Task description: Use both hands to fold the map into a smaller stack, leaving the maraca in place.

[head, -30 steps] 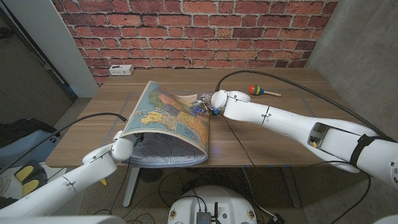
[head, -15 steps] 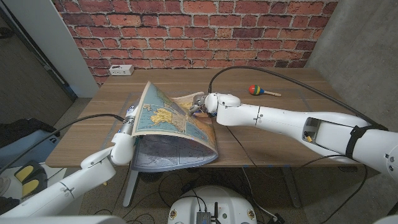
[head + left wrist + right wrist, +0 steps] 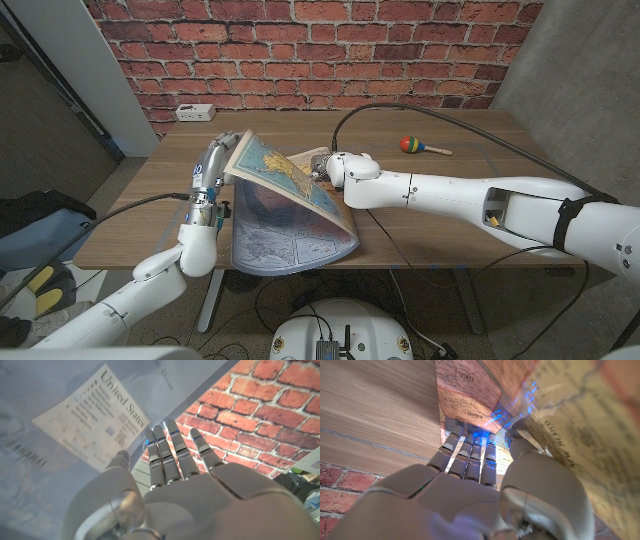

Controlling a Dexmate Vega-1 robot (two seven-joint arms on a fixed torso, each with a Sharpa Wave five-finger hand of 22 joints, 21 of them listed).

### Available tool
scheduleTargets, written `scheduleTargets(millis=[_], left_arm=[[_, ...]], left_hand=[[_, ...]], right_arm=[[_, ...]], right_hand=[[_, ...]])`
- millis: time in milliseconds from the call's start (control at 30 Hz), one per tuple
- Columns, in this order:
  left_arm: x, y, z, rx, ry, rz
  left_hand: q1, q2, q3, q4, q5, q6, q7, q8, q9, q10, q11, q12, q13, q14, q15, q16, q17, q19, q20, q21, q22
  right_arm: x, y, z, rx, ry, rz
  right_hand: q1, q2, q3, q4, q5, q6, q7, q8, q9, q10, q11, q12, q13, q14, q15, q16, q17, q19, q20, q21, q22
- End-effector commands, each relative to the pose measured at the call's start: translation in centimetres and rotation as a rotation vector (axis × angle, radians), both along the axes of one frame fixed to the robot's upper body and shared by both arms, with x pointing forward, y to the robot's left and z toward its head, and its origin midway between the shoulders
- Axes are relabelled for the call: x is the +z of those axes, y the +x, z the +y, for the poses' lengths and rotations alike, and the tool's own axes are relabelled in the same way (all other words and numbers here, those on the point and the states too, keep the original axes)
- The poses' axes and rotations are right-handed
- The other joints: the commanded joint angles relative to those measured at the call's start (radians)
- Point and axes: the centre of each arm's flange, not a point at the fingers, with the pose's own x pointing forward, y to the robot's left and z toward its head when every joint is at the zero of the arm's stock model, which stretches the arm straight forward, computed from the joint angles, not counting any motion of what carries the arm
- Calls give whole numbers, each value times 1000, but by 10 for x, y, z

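Now the left hand (image 3: 211,172) stands higher than it did a second ago, when it sat low at the near table edge; it has pushed the map's (image 3: 290,205) left edge up and inward, so the raised panel, which bowed over as a wide arch, tilts steeply toward the right. In the left wrist view the fingers (image 3: 172,455) run straight and close together along the sheet's pale underside with the thumb beside them, pushing the paper without gripping it. The right hand (image 3: 330,168) has slid leftward along the far side and holds the map's far edge: the right wrist view shows its fingers (image 3: 470,455) laid together on the printed face and the thumb closed over a fold of paper. My judgement is that the fold is about half turned, and the raised panel needs to be laid over and flattened next. The map's lower part lies on the wooden table (image 3: 440,215), its near edge drooping past the front edge. The maraca (image 3: 412,145) lies well apart at the far right, untouched. Behind stand a brick wall (image 3: 330,50) and a white power strip (image 3: 195,112) at the table's far left.
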Motion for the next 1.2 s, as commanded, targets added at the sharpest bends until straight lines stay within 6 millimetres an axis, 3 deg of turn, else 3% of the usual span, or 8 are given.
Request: scheduleTargets(millis=[33,367,933,1033,1100,1167,1200], left_arm=[[3,-34,-2,-141,-42,-279],[9,-54,-5,-222,-69,-428],[11,-45,0,-218,-37,-274],[15,-43,1,-207,-1,-148],[19,-43,1,-184,32,-27],[25,-40,2,-160,88,103],[26,-38,2,-153,101,150]], left_hand=[[5,5,13,0,1,9,2,10,5,15,-2,13,14,13,0,21,26,21,0,13,9],[-16,3,13,14,3,-4,-14,7,9,11,-6,24,33,8,-9,41,59,37,6,26,16],[-39,-36,8,14,2,-21,-22,1,12,-23,-6,24,55,-11,-8,35,72,29,36,31,23],[-53,-58,3,9,2,-39,-36,-7,10,-82,-20,8,64,-59,-9,7,72,8,57,29,26],[-65,-75,1,1,0,-108,-55,-39,3,-153,-15,-17,67,-125,-4,-37,64,-28,77,21,27],[-70,-80,6,-8,-3,-155,-77,-67,-6,-207,-24,-55,55,-188,2,-79,39,-61,82,12,25],[-74,-80,8,-11,-5,-175,-79,-80,-10,-234,-15,-75,47,-204,3,-91,28,-76,87,7,24]], right_arm=[[-2,0,0,-10,-15,-4],[-2,2,-2,-20,-14,-9],[2,-3,-18,-55,-30,-39],[3,-5,-21,-57,-21,-36],[3,-7,-23,-58,-12,-30],[5,-9,-25,-56,-4,-31],[5,-11,-25,-57,-5,-33]], right_hand=[[14,2,-1,8,2,2,-5,2,1,-5,2,1,2,-4,3,4,4,4,-4,-3,5],[17,2,-6,12,1,1,-4,3,2,-4,7,2,2,-4,3,8,5,6,-5,-6,5],[43,1,-5,6,4,5,-10,5,2,-2,-1,5,2,-5,-3,11,1,16,-11,-10,5],[44,0,-7,8,4,4,-8,5,2,-3,0,5,2,-6,-4,12,2,17,-13,-11,5],[42,-1,-10,11,3,3,-8,4,2,-5,-1,4,2,-7,-3,13,2,17,-13,-12,5],[36,-3,-15,17,2,2,-7,4,2,-6,1,4,2,-13,2,12,3,17,-13,-13,5],[35,-3,-17,19,2,-3,-7,2,2,-10,0,3,2,-15,3,12,4,18,-13,-14,5]])
